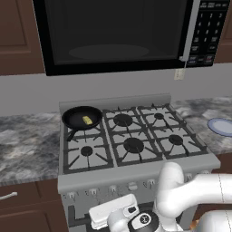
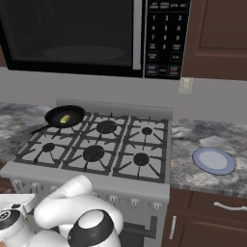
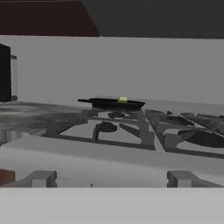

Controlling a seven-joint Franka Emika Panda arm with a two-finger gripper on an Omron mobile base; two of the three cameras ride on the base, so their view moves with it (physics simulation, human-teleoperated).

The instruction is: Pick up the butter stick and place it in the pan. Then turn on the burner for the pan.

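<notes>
The black pan (image 1: 80, 117) (image 2: 64, 116) rests on the stove's back left burner, its handle pointing toward the front left. Inside it lies the pale-yellow butter stick (image 1: 87, 120) (image 2: 64, 118). The hand view looks low across the grates and shows the pan (image 3: 114, 103) far off, with the butter stick (image 3: 123, 99) peeking over its rim. The burner under the pan is hidden by it. My gripper (image 1: 109, 211) hangs before the stove's front panel, at about stovetop height. Its fingers show wide open in the hand view.
A row of knobs (image 1: 112, 187) (image 3: 41, 178) runs along the stove front. A pale blue plate (image 1: 221, 126) (image 2: 213, 160) lies on the counter to the right. A black microwave (image 1: 118, 31) hangs over the stove. The other burners (image 1: 133, 145) stand bare.
</notes>
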